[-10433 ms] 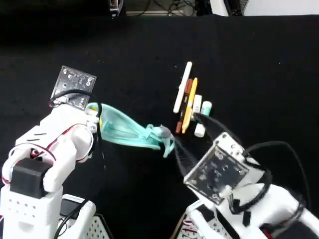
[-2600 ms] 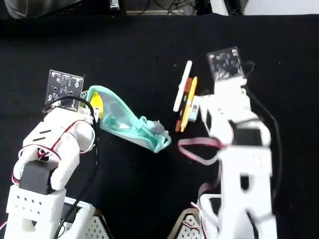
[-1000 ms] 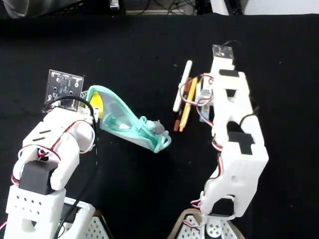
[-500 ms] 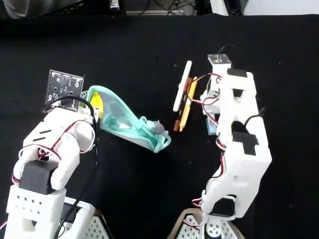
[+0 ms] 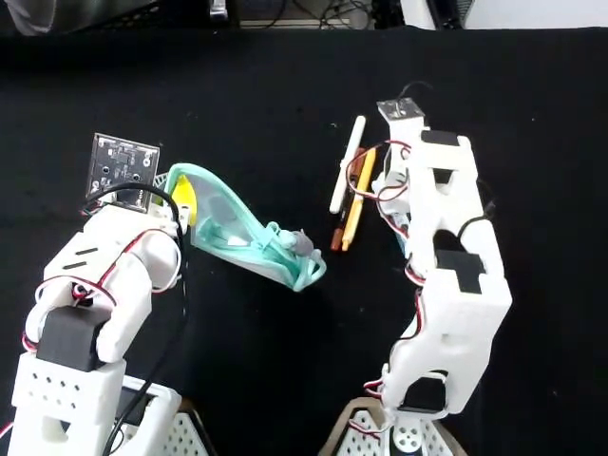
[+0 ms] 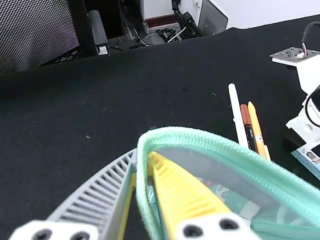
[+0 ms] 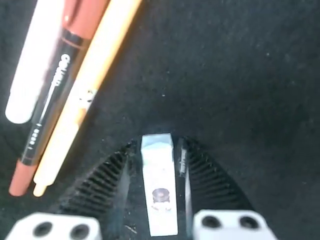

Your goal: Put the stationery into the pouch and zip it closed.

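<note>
Currently: left tool (image 6: 143,157) is clamped on the pouch (image 5: 242,242) at the rim. One grey ribbed finger (image 6: 95,200) sits outside the rim, one yellow ribbed finger (image 6: 180,200) inside.

Pouch: soft, mint-green fabric edge with a fine-toothed zip track and see-through side panels. It sags in loose folds and stretches away from the left tool toward the right arm. The mouth gapes at the gripped end.

Surface (image 5: 285,95): matte black cloth with faint lint specks.

Right tool (image 7: 156,145): black, ribbed, pointing down at the surface. A pale rectangular piece (image 7: 159,190) lies in its mouth. The piece is flat and block-shaped, with a light blue end and a white face bearing a small dark round mark. Whether the tool presses on it or merely straddles it, I cannot tell.

Just beside the right tool, on the pouch side, three slim round pens lie parallel and touching:
- white pen (image 7: 35,65), smooth barrel, outermost
- brown pen (image 7: 55,100), glossy, with a dark mid-section, in the middle
- orange pen (image 7: 85,85), matte, nearest the tool

All three lie on the surface, outside the pouch.
</note>
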Motion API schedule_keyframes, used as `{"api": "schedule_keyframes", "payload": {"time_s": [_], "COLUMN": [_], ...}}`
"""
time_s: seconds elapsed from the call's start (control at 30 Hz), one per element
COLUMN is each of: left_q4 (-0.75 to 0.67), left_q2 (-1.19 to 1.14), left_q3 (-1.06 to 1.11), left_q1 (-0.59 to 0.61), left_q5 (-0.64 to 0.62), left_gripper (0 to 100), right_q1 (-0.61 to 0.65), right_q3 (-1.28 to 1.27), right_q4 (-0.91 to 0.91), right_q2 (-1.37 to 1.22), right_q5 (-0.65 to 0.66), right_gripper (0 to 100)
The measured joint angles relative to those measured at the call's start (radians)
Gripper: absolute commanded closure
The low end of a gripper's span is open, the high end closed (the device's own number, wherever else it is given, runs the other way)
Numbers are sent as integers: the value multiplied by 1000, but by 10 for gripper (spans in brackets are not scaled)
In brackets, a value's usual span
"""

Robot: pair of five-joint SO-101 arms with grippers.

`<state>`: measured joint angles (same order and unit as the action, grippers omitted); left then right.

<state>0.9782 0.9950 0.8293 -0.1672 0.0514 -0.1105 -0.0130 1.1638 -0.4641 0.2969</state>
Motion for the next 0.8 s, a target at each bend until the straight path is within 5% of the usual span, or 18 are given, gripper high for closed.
{"api": "schedule_keyframes", "payload": {"time_s": [0.43,0.57,0.8], "left_q4": [0,0,0], "left_q2": [0,0,0], "left_q3": [0,0,0], "left_q1": [0,0,0], "left_q5": [0,0,0], "left_gripper": [970,970,969], "right_q1": [-2,-8,-34], "right_q3": [107,175,178], "right_q4": [29,69,150], "right_q2": [-115,-147,-46], "right_q5": [41,41,46], "right_gripper": [880,990,986]}}
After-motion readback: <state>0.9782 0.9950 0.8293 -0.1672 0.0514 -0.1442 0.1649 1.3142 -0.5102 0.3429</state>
